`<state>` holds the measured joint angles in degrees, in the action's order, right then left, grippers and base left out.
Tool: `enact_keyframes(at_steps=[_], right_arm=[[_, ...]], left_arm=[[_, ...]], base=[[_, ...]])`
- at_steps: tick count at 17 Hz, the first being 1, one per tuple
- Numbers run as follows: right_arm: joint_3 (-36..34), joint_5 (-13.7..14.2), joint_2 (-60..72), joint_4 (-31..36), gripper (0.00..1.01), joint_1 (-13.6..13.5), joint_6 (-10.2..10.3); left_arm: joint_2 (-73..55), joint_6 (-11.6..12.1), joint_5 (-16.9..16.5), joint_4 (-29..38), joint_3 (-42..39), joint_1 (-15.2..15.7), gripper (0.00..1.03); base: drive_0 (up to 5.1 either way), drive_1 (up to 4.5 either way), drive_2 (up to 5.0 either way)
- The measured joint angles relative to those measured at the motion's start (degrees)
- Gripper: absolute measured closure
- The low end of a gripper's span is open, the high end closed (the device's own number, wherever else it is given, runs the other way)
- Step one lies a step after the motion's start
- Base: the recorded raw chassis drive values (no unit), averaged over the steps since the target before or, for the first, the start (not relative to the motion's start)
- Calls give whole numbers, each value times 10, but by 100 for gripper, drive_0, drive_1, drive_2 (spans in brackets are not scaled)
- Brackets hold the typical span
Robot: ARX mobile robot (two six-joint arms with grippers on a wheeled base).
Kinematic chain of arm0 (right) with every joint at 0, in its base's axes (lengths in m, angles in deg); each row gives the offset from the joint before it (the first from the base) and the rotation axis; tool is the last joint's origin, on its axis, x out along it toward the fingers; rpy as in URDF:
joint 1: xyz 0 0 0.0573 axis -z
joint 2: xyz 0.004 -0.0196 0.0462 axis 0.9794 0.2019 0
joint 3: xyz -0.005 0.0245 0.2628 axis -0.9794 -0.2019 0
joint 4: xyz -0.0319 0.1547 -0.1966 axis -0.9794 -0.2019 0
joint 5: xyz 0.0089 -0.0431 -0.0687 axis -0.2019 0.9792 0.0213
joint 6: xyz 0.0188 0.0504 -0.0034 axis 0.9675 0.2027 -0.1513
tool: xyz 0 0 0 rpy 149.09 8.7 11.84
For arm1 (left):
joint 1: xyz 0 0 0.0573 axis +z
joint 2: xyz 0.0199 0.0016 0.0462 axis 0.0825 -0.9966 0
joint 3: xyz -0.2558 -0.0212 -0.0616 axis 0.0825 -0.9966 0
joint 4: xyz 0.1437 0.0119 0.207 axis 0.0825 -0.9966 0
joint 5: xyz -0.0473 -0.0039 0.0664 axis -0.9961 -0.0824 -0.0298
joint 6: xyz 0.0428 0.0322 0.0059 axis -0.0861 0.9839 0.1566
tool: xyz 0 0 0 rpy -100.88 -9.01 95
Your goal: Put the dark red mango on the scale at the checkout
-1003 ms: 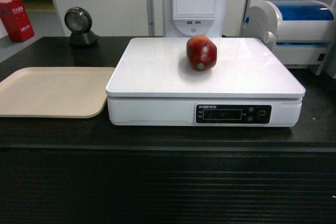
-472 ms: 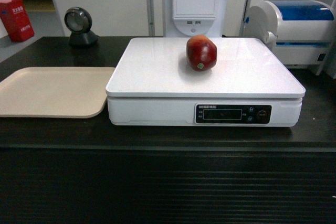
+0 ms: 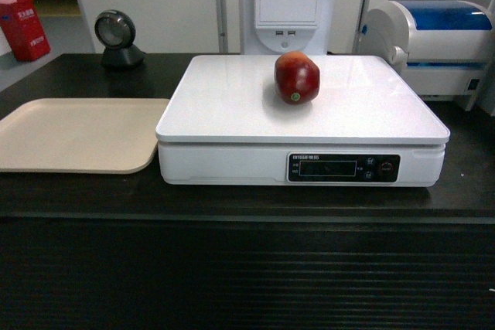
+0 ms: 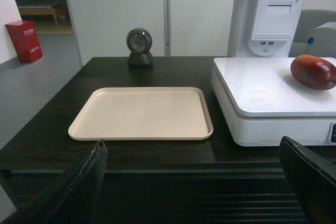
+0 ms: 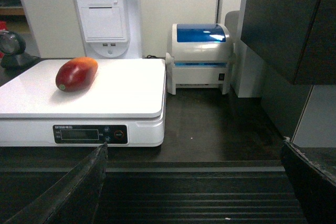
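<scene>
The dark red mango [image 3: 296, 77] lies on the white scale [image 3: 232, 106], toward the platform's back middle, and nothing holds it. It also shows as the mango [image 4: 313, 72] at the right of the left wrist view and the mango [image 5: 76, 74] on the scale [image 5: 121, 93] in the right wrist view. The scale stands on the black checkout counter [image 3: 247, 206] with its ribbed front. My left gripper [image 4: 191, 182] hangs open and empty in front of the counter's edge. My right gripper [image 5: 194, 182] is open too, low before the ribbed front. Neither gripper shows in the head view.
A beige tray [image 3: 77, 133] lies left of the scale. A black round scanner [image 3: 117, 39] stands behind it. A white and blue label printer [image 3: 437, 40] sits at the back right, a white receipt terminal [image 3: 288, 5] behind the scale, a red box [image 3: 25, 28] far left.
</scene>
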<state>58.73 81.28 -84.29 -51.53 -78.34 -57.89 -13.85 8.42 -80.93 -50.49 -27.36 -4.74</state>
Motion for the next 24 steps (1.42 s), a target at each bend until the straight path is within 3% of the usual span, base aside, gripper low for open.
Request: enact_keyframes(at_steps=[24], right_arm=[[0, 0, 0, 0, 3, 0, 0]], left_arm=[[0, 1, 0, 0, 0, 0, 5]], base=[[0, 0, 0]])
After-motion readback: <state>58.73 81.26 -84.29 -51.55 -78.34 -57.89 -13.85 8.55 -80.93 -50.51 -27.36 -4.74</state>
